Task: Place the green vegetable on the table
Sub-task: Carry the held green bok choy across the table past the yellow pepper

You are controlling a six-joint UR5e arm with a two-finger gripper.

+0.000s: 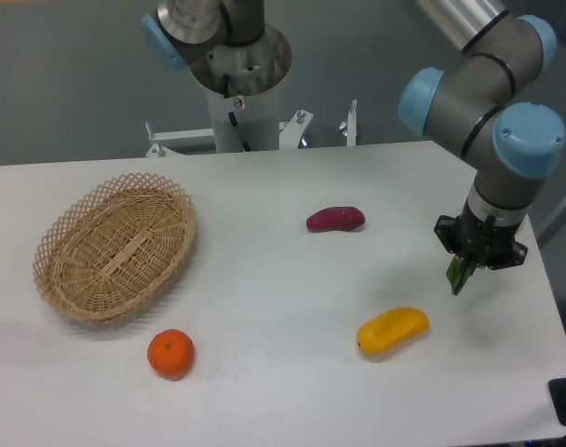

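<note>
My claw (469, 265) is clamped on the green vegetable (461, 276), which hangs from my fingers above the table (264, 307), clear of its surface. Just to the left and lower lies a yellow piece (392, 331). Farther left sit a purple piece (335, 219), an orange (170, 353) and a basket (115, 247).

One fixed view, high and in front of the table

We look down at a slant from above the near edge of the table (264, 307) toward its far edge, where the arm's base column (238, 93) stands. We sit far enough back to take in the far edge and most of the top, while the near corners fall outside the frame and the right edge runs off at a slant. We have no second view to compare with it.
</note>
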